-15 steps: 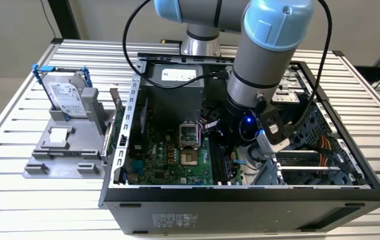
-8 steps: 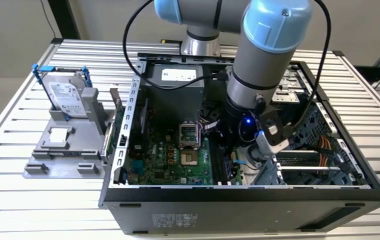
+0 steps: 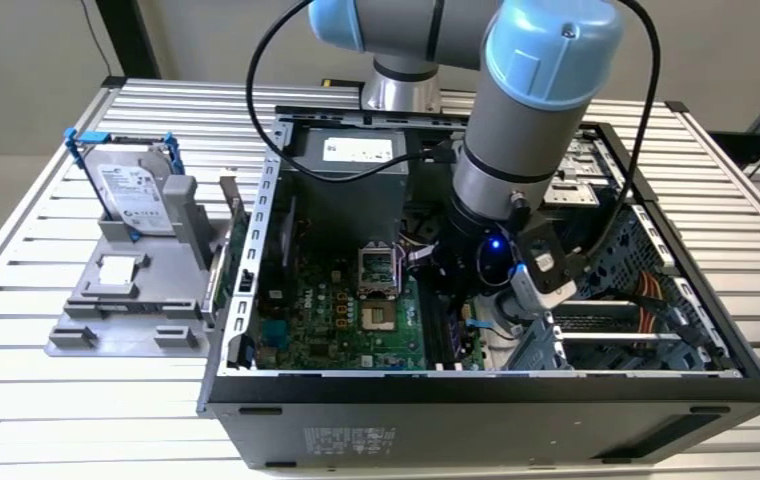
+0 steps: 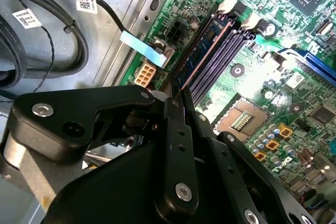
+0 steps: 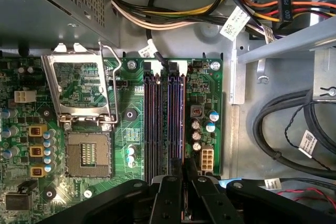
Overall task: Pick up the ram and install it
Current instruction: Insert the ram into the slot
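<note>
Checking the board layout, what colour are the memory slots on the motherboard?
The memory slots are dark purple-blue, showing best in the first wrist view.

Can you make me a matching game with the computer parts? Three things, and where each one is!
1. ram
2. hard drive
3. CPU socket

A. standing in the grey holder beside the computer case
B. on the motherboard, empty, frame flipped open
C. between the fingers, at the memory slots

Pairs: 1-C, 2-A, 3-B.
</note>
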Controlling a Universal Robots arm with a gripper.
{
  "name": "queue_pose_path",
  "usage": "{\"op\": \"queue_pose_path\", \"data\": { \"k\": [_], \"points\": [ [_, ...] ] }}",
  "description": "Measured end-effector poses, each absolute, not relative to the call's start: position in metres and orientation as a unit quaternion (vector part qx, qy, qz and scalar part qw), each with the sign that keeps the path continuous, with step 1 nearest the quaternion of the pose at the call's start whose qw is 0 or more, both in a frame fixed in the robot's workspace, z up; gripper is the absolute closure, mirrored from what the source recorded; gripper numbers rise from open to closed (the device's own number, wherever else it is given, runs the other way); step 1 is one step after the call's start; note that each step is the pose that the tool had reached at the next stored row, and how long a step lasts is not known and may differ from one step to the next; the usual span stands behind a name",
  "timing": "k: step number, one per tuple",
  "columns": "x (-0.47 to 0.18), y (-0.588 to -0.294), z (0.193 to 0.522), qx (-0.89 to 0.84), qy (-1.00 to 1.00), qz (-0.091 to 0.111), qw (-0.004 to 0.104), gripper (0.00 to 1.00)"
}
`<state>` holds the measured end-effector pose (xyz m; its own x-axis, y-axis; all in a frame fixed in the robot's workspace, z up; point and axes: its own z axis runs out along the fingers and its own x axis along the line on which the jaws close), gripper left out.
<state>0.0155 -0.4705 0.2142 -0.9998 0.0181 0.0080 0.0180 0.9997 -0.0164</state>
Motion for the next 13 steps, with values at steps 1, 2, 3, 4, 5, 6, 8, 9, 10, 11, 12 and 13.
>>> {"op": "queue_pose_path", "data": {
  "k": [1,2,3,4,5,6,8,9,10,11,12,13],
  "points": [
    [0.0155,-0.4704,0.2141,-0.009,-1.000,0.008,0.004,1.00],
    [0.0155,-0.4704,0.2141,-0.009,-1.000,0.008,0.004,1.00],
    [0.0155,-0.4704,0.2140,-0.009,-1.000,0.008,0.004,1.00],
    [0.0155,-0.4704,0.2140,-0.009,-1.000,0.008,0.004,1.00],
    [0.0155,-0.4704,0.2140,-0.009,-1.000,0.008,0.004,1.00],
    [0.0155,-0.4702,0.2138,-0.009,-1.000,0.007,0.004,1.00],
    [0.0155,-0.4703,0.2137,-0.009,-1.000,0.008,0.004,0.00],
    [0.0155,-0.4703,0.2138,-0.009,-1.000,0.008,0.004,0.00],
    [0.0155,-0.4704,0.2139,-0.009,-1.000,0.008,0.004,0.00],
    [0.0155,-0.4704,0.2140,-0.009,-1.000,0.008,0.004,0.00],
    [0.0155,-0.4704,0.2141,-0.009,-1.000,0.008,0.004,0.00],
    [0.0155,-0.4705,0.2151,-0.009,-1.000,0.008,0.004,0.00]
  ]
}}
